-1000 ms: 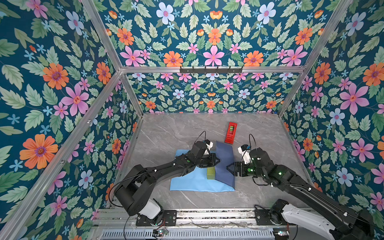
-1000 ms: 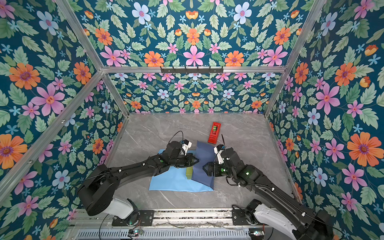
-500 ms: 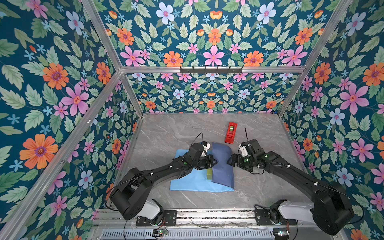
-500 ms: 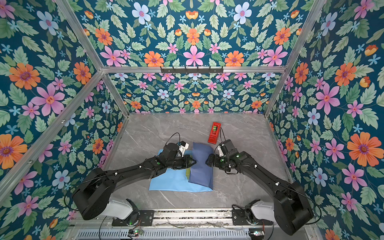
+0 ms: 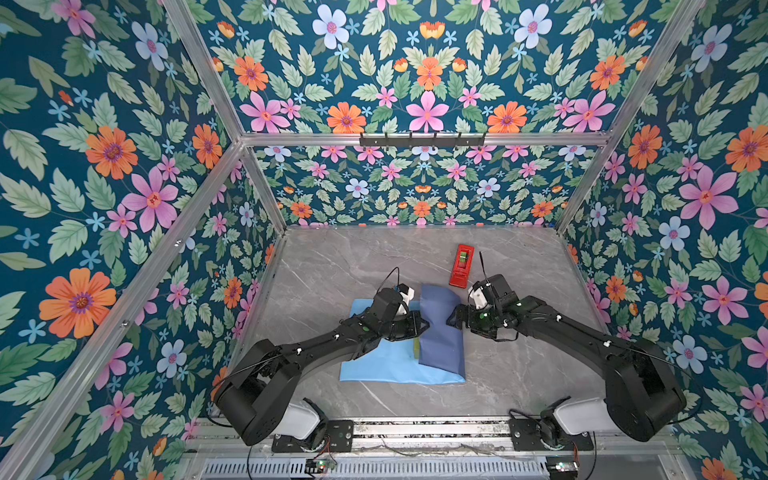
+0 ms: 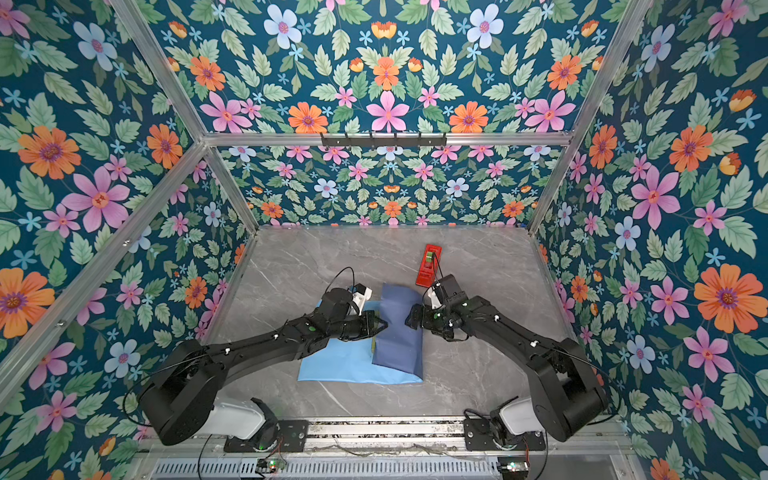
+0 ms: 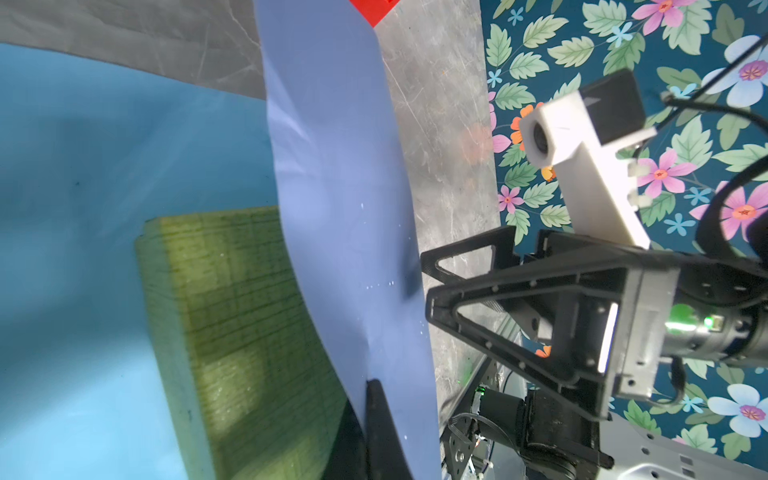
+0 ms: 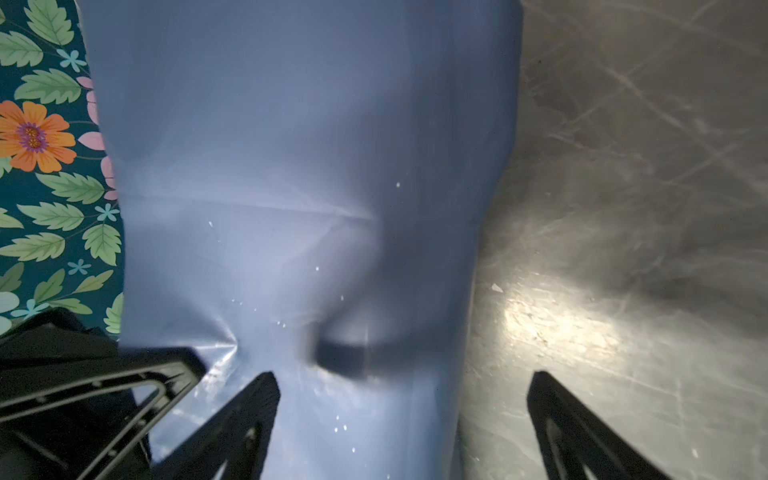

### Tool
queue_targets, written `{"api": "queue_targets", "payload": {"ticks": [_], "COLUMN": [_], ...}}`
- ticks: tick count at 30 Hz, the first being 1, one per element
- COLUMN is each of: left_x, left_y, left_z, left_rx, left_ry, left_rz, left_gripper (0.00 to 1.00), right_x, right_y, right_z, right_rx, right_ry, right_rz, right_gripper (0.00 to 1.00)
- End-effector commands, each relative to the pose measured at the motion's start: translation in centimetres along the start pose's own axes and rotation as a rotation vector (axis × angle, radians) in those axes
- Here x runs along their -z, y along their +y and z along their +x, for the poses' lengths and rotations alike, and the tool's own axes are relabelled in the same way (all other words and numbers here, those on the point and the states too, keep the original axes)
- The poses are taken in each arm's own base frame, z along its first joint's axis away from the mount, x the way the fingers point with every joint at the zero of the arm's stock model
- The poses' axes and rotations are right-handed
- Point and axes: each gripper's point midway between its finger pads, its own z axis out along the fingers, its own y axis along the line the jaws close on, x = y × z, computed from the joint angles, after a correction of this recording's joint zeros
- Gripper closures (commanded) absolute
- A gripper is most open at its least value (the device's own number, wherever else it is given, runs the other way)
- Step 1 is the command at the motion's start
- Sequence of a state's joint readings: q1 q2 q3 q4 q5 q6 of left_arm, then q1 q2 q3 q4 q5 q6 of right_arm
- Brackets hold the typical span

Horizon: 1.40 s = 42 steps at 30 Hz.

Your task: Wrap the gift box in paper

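- Left end effector (image 5: 423,326) pressed together at dark flap edge of paper (image 5: 441,332).
- Right end effector (image 5: 452,320) spread, just beside flap.
- Gift box (image 7: 232,316) lay on paper, mostly under flap, on worktop (image 5: 332,270).

The paper (image 5: 386,365) is bright light blue on its flat face and slate blue on its folded flap, the gift box (image 7: 232,316) finely lined olive green, the tape dispenser (image 5: 461,266) red, the table (image 5: 332,270) veined grey marble, and the walls (image 5: 104,104) teal with pink and orange flowers.
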State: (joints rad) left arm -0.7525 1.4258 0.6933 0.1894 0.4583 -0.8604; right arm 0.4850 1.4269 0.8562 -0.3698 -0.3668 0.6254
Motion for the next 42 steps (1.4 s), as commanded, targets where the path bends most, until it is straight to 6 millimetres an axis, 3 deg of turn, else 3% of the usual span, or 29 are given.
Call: {"api": "queue_targets", "payload": {"ticks": [1, 25, 33, 38, 42], "left_x": [0.2, 0.5, 0.3, 0.7, 1.8], "left_y": [-0.4, 1.3, 1.8, 2.4, 4.2], "left_z": [-0.5, -0.1, -0.1, -0.5, -1.0], "left_rx": [-0.016, 0.010, 0.015, -0.003, -0.027], "left_ry": [-0.023, -0.038, -0.042, -0.056, -0.096], "left_rz": [0.018, 0.000, -0.018, -0.076, -0.195], "left_gripper": [1.00, 1.00, 1.00, 0.77, 0.56], "right_x": [-0.2, -1.2, -2.3, -2.8, -2.8], "right_y": [0.7, 0.9, -0.3, -1.0, -1.3], "right_z": [-0.2, 0.0, 0.4, 0.7, 0.9], "right_rx": [0.019, 0.051, 0.036, 0.026, 0.023], "right_ry": [0.009, 0.078, 0.108, 0.118, 0.120], "right_rz": [-0.031, -0.037, 0.008, 0.031, 0.036], "right_gripper": [0.05, 0.07, 0.09, 0.10, 0.10]}}
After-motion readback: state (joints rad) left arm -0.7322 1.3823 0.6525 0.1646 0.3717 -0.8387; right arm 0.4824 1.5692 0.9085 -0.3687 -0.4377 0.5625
